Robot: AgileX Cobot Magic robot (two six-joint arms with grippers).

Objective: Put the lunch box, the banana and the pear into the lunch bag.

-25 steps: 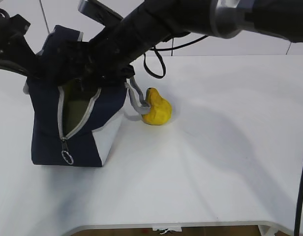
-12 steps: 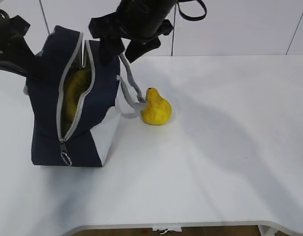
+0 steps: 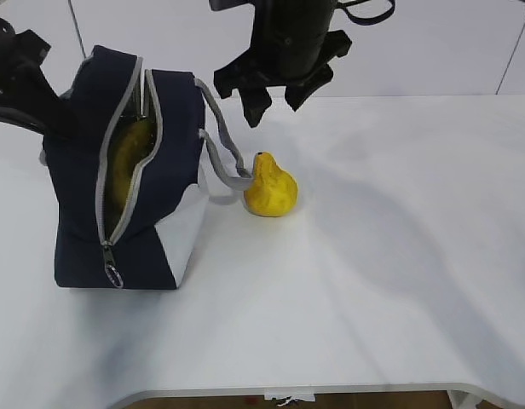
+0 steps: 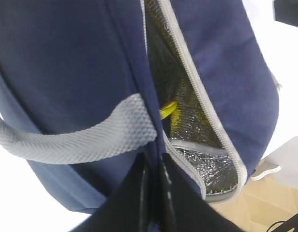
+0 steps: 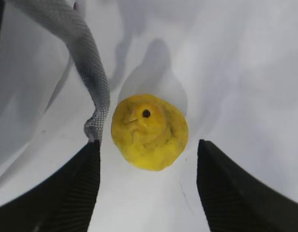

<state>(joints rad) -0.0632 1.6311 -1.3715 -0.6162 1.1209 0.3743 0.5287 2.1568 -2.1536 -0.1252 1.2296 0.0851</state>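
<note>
The pear (image 3: pixel 270 189) sat upright on the white table (image 3: pixel 399 256), just beside the bag (image 3: pixel 130 183), its stem end pointing up and the bag's grey strap (image 3: pixel 224 158) drooping against its left side. My right gripper (image 3: pixel 272 95) hung above it with the jaws spread wide and empty; from the wrist camera the pear (image 5: pixel 149 131) lay between the two dark fingers (image 5: pixel 67 193), nearly centred.

I judged it a light, firm lump with a waxy, slightly bumpy yellow skin, squat at the base and narrowing toward the neck. That rounded belly looked likely to squirt out of flat jaws, so I would have closed across the widest part, low on the body, and kept pressure modest to avoid bruising. The strap (image 5: pixel 93 92) was woven webbing, limp and rough; it lay close enough to the left finger that I thought it could get pinched in with the fruit.

My left gripper (image 4: pixel 154 193) was closed on the bag's fabric edge by the zipper, holding the mouth apart. The bag (image 4: pixel 67 63) was soft navy cloth with a crinkled silver foil lining, and a sliver of banana (image 4: pixel 168 109) showed inside. I could not see the lunch box.
</note>
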